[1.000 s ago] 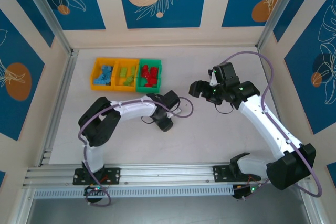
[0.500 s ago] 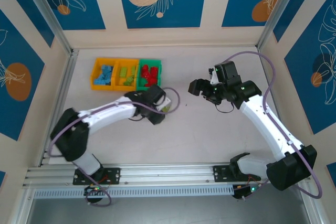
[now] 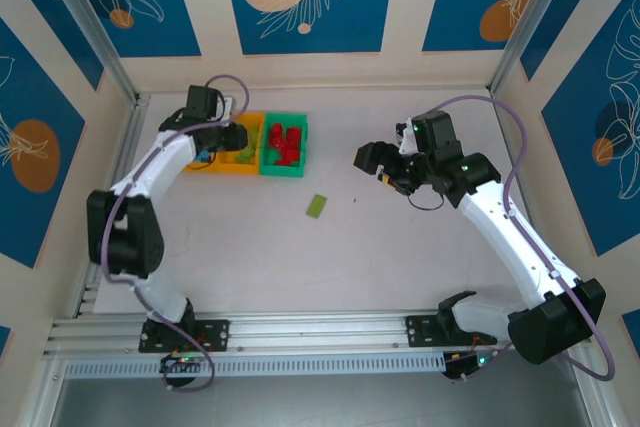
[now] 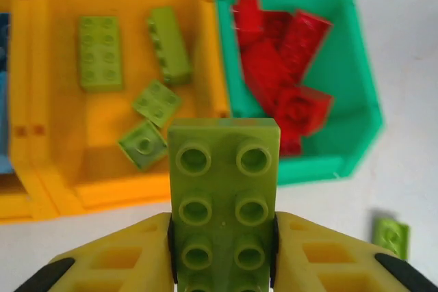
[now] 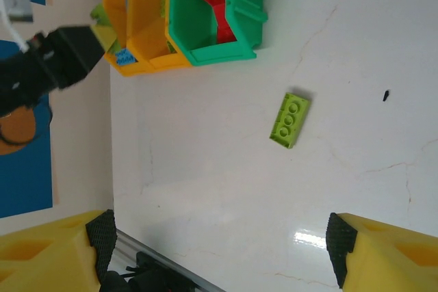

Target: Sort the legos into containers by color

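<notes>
From overhead, the left pincer has swung from the middle of the tabletop to above the containers; a loose lime lego lies back there. Left wrist: it grips a lime brick over the middle yellow bin. Right wrist: the right pincer gapes wide, as before.

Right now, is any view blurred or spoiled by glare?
Left wrist: the held green brick is sharp, but the green bin and the loose brick beyond it look soft. Right wrist: a small bright glare patch on the table near the bottom edge, and the left arm at the left edge is blurred. Top external: even light, faint shadows, slight blur on the left arm.
</notes>
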You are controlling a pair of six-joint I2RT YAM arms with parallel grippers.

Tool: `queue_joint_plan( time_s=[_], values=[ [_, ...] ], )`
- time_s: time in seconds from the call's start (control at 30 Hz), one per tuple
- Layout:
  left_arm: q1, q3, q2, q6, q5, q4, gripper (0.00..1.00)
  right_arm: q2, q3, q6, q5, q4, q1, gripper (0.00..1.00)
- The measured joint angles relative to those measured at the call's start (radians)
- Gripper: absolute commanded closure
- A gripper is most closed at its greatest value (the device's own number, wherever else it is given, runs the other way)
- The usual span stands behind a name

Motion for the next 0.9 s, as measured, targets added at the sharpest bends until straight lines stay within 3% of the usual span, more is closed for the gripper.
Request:
queue_joint_plan(
  time_s=[0.17,0.37,0.57,0.67,0.73,0.9],
  values=[
    [0.021,0.190,0.178,-0.007,-0.011,-0.027,0.39,0.000,0.001,0.002,-0.005,0.000,0.000,0.17],
    [0.021,0.273,0.195,-0.017,-0.014,-0.065,0.38,0.000,0.006,0.002,-0.005,-0.001,0.000,0.17],
    [-0.015,0.130,-0.005,-0.076,0.004,-0.067,0.38,0.000,0.006,0.010,-0.005,0.001,0.000,0.17],
    [-0.101,0.026,-0.147,-0.113,-0.005,-0.061,0.38,0.000,0.006,0.014,-0.005,0.002,0.000,0.17],
    [-0.214,-0.035,-0.226,-0.123,-0.026,-0.050,0.39,0.000,0.006,0.016,-0.004,0.005,0.000,0.17],
    [-0.464,-0.129,-0.254,-0.130,-0.088,-0.042,0.39,0.000,0.006,0.016,-0.004,0.005,0.000,0.17]
  ],
)
